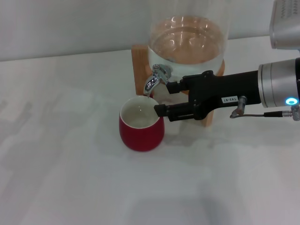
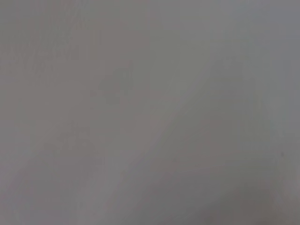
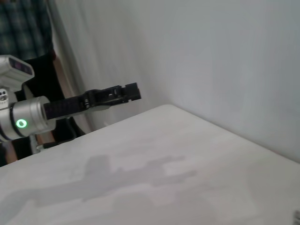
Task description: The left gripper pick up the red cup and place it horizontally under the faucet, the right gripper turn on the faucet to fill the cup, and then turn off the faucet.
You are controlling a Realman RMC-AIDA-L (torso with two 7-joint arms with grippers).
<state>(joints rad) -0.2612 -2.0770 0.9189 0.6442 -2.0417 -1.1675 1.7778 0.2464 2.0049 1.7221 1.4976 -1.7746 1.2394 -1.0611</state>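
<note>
Red cup (image 1: 141,129) upright under faucet (image 1: 156,78), right end effector (image 1: 161,99) reaching level beside spout

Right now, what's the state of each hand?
Left hand: parked away from the work; open or closed cannot be told.
Right hand: open, holding nothing, at the faucet beside the red cup.

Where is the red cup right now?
In the head view the red cup stands upright on the white table, near the middle, right under the faucet, with the right tool just beside its rim.
</note>
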